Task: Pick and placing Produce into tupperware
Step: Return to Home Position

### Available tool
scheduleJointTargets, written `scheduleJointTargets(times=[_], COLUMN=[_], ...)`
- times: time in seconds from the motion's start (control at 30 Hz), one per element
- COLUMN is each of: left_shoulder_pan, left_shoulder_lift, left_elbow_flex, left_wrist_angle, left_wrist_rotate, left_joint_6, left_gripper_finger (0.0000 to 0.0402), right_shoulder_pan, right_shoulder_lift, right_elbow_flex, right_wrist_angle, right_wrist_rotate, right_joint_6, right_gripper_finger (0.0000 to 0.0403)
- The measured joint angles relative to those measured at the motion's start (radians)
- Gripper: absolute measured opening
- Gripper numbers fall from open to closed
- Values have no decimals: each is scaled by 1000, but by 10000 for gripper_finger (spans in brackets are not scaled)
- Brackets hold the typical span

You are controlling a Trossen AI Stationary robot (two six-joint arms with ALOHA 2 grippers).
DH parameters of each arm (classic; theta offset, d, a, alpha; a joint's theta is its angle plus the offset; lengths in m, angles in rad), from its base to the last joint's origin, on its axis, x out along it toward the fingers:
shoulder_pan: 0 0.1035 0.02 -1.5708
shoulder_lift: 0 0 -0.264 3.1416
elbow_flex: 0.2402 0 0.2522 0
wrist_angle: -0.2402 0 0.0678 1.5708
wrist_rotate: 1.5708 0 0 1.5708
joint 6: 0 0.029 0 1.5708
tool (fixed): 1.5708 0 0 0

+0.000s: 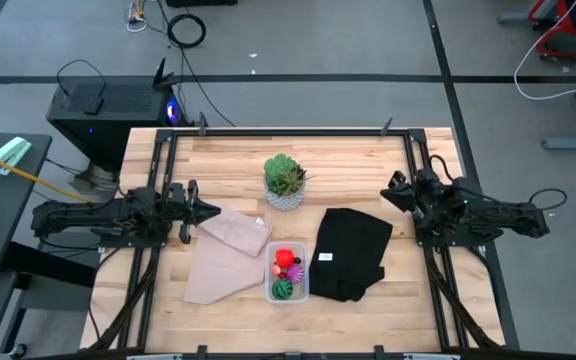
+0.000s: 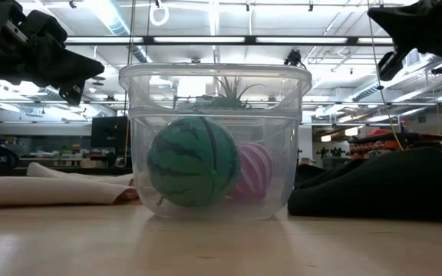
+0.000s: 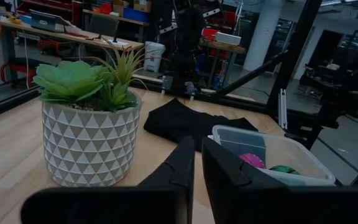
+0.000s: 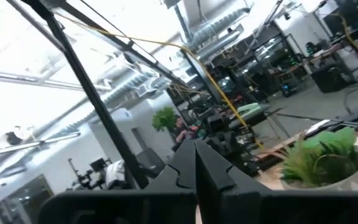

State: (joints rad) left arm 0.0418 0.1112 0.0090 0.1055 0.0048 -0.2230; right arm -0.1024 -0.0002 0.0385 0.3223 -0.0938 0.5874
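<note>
Produce point(image 1: 285, 258) inside the clear tupperware point(image 1: 268, 277)

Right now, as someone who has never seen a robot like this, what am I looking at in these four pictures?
Two robot arms sit at a wooden table. One picture looks straight down, one level across the tabletop, two from cameras on the arms' wrists. The left end effector and right end effector hover at either side, shut, holding nothing. On the table lie a potted plant, a tan cloth, a black cloth and a clear container with toy fruit inside: a green striped ball, a magenta ball, a red piece.
</note>
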Motion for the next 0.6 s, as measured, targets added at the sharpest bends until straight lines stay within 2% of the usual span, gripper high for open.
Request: scheduleJointTargets(times=[0.27, 0.6], left_shoulder_pan=[0, 0], left_shoulder_lift=[0, 0], left_elbow_flex=[0, 0], left_wrist_angle=[0, 0], left_wrist_rotate=[0, 0], left_joint_6=[0, 0], left_gripper_finger=[28, 40], right_shoulder_pan=[0, 0], right_shoulder_lift=[0, 0], right_elbow_flex=[-12, -12], right_wrist_angle=[17, -8], right_wrist_rotate=[-38, -46], right_joint_6=[-26, -60], right_gripper_finger=[0, 0])
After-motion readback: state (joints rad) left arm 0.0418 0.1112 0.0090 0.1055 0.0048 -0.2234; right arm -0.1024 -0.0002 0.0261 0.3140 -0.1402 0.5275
